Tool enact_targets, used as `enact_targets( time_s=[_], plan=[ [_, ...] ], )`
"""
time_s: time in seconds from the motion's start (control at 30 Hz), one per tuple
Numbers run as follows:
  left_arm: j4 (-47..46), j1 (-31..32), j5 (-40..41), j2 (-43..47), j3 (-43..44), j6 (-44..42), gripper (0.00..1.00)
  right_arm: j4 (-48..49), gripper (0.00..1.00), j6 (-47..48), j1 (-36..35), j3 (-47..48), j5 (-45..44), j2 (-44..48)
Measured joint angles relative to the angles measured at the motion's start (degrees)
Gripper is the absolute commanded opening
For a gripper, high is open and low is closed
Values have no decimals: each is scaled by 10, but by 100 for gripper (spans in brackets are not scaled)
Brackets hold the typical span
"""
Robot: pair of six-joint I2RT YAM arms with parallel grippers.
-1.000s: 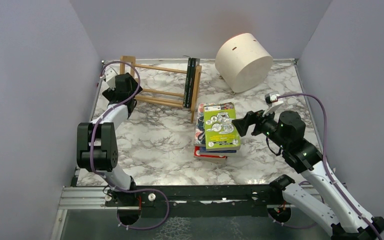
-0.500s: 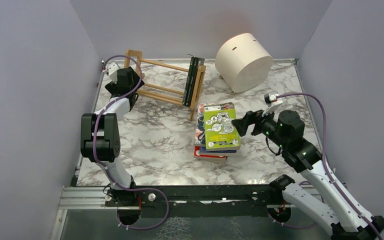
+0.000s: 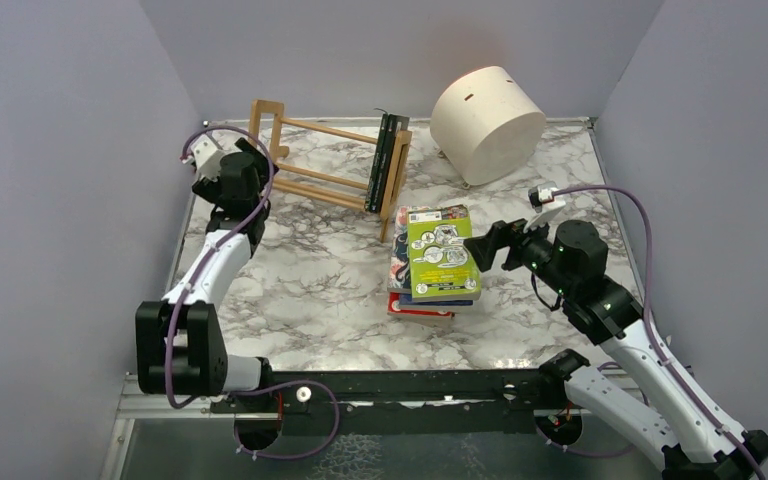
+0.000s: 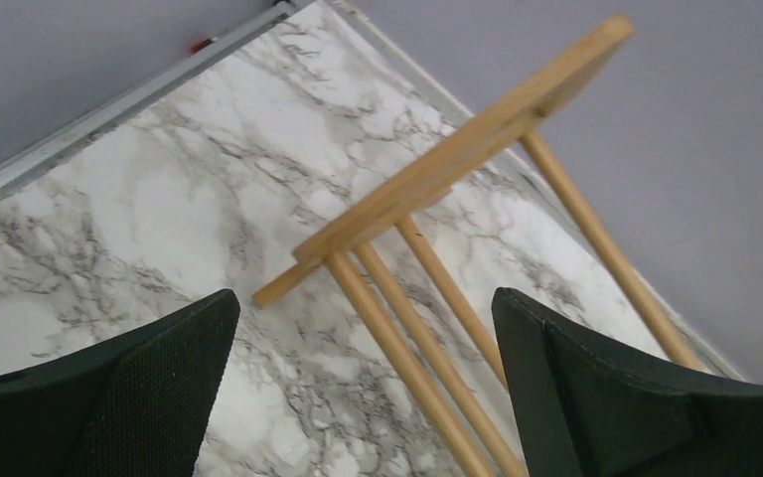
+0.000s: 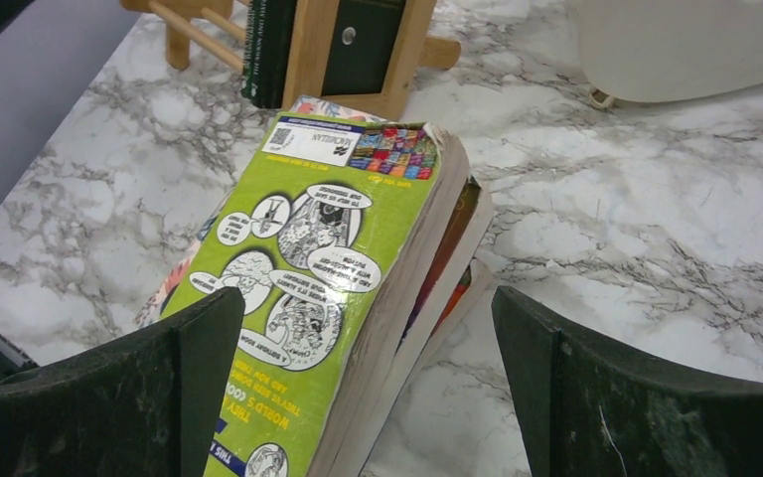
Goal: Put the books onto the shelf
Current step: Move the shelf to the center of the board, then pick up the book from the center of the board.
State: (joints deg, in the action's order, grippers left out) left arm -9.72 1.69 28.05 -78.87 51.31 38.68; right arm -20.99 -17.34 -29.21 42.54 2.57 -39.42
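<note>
Top external shows a white marble-patterned table (image 3: pixel 300 290) boxed in by lilac walls (image 3: pixel 60 150). My left gripper (image 4: pixel 363 298) is spread wide beside the left end of the light-wood shelf (image 3: pixel 325 135) – two dark books (image 3: pixel 384 165) stand upright at its right end. My right gripper (image 5: pixel 368 298) is spread wide too, at the lime-topped book stack (image 3: pixel 440 262) mid-table.

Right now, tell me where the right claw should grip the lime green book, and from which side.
Grip the lime green book by its long page edge, coming from the right, where the open right claw faces it. It lies flat on top of the stack, leaving that thick edge exposed. The claw probably needs rolling so one finger goes above, one below.
</note>
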Motion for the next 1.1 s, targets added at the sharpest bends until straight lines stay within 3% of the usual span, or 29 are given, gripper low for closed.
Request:
enact_targets(
  time_s=[0.13,0.27,0.5,0.77,1.1],
  plan=[
    [8,44,-49,46,-2,-8,98,-17,96,-9,0,5,-36,-15],
    [15,127,-118,90,-22,-23,99,-54,100,-31,0,16,-88,-31],
    [50,228,-214,128,-72,-35,99,-98,100,-63,0,20,-151,-4],
    [89,296,-232,133,-80,-37,98,-104,100,-75,0,19,-166,24],
    [110,392,-226,136,-80,-22,98,-126,100,-74,0,23,-173,-63]
  ],
)
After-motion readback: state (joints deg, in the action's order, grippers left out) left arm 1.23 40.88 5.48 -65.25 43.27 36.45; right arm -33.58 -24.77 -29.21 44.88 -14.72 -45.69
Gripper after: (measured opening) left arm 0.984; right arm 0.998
